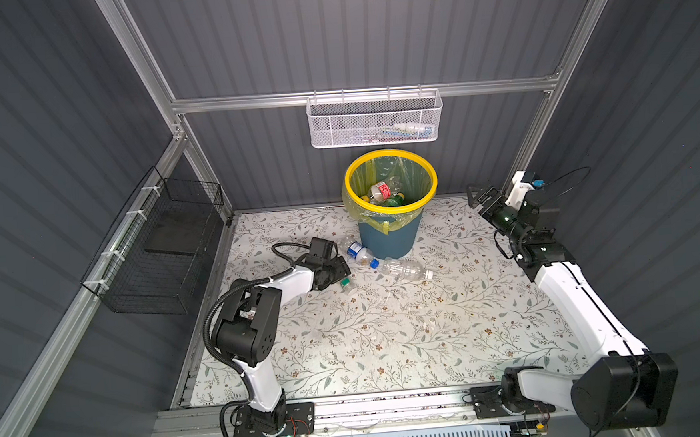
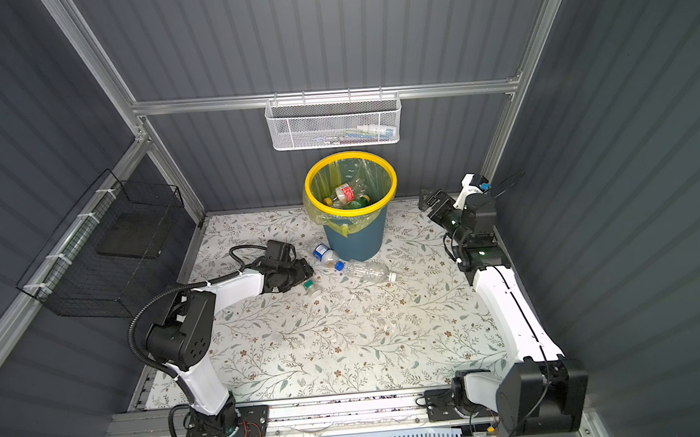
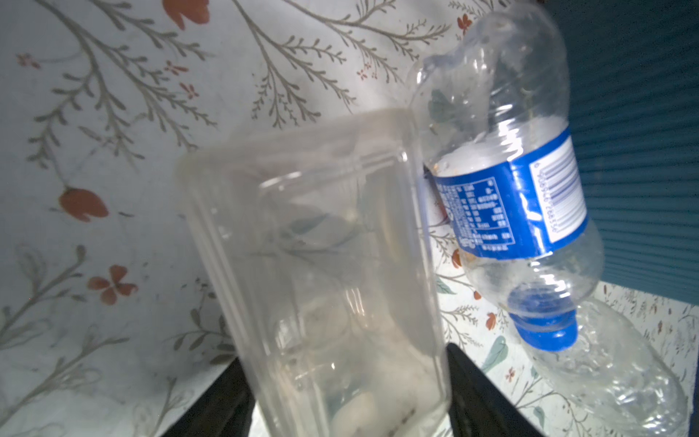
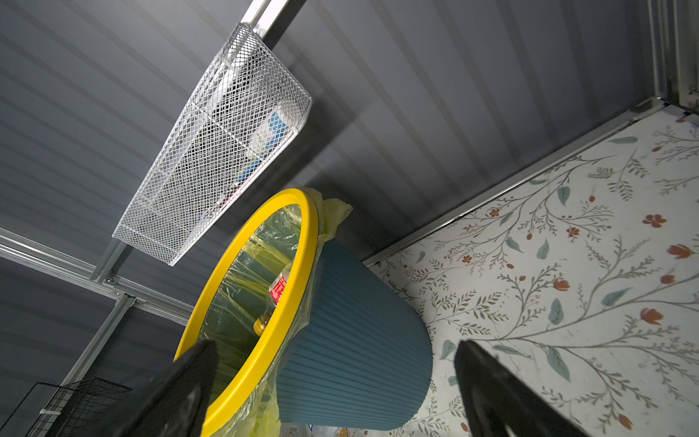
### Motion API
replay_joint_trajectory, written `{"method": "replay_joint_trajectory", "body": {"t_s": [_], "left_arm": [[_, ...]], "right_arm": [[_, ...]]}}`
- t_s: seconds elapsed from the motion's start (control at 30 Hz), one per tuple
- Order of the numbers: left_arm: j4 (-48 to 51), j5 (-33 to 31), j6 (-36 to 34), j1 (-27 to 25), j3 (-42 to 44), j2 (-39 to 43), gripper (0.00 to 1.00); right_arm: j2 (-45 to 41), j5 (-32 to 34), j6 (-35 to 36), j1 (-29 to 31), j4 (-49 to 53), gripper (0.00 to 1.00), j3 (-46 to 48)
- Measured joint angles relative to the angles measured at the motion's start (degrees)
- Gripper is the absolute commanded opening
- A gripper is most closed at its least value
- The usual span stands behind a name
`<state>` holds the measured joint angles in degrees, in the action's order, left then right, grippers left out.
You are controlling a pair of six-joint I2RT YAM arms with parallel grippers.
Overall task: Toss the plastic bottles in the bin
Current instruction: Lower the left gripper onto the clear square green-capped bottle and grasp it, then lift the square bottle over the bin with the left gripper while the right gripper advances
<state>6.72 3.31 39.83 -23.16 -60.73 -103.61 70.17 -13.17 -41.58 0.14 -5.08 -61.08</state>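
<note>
Pale table cover (image 1: 388, 329) printed with twigs and small red flowers, filling the lower middle of both top views. Closed in by dark grey ribbed walls (image 1: 328, 33) on an aluminium frame (image 1: 249, 102).

One white mesh basket (image 1: 375, 120) hung on the rail at upper centre. One black wire basket (image 1: 155, 256) at the left edge. Below the mesh basket in the frame, upright at the back of the cover, one bin (image 1: 389, 234), blue-grey with yellow rim and yellow liner. Inside, at least two told apart: a red-labelled bottle (image 1: 382, 191) and a green bottle (image 1: 395, 201).

Three more lying on the cover, left of and below the bin: a blue-labelled bottle (image 1: 358, 252) just beside the bin's foot, a large clear bottle (image 1: 403, 269) next to its blue cap, and a square clear bottle (image 3: 321, 246).

Left gripper (image 3: 344, 357) low at centre left, one black finger on each side of the square clear bottle, close against its walls; clamped or not, cannot tell. Blue-labelled bottle lying between this gripper and the bin.

Right gripper (image 4: 336, 344) raised at the right, near the back wall, fingers spread wide, nothing between them.
</note>
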Motion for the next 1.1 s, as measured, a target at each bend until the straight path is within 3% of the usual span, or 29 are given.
{"method": "replay_joint_trajectory", "body": {"t_s": [0.17, 0.43, 0.63, 0.87, 1.1], "left_arm": [[4.3, 0.2, -4.5, 1.0, -0.3, 0.6, 0.91], [8.3, 0.1, -7.4, 1.9, -6.4, -0.6, 0.92], [8.3, 0.1, -8.5, 1.9, -9.5, -3.8, 0.83], [9.1, -0.9, -9.7, 1.9, -9.3, -4.7, 0.66], [9.3, -3.1, -11.4, 1.9, -6.2, 0.1, 0.55]], "right_arm": [[0.0, -0.2, 0.0, 0.0, 0.0, 0.99, 0.4], [0.0, -0.6, -0.5, -0.1, 0.0, 0.99, 1.0], [0.0, -0.6, -0.5, -0.1, 0.1, 0.99, 1.9], [0.0, -0.6, -0.5, -0.1, 0.1, 0.99, 1.9], [0.0, -0.4, 0.4, -0.1, 0.7, 0.99, 2.6]]}}
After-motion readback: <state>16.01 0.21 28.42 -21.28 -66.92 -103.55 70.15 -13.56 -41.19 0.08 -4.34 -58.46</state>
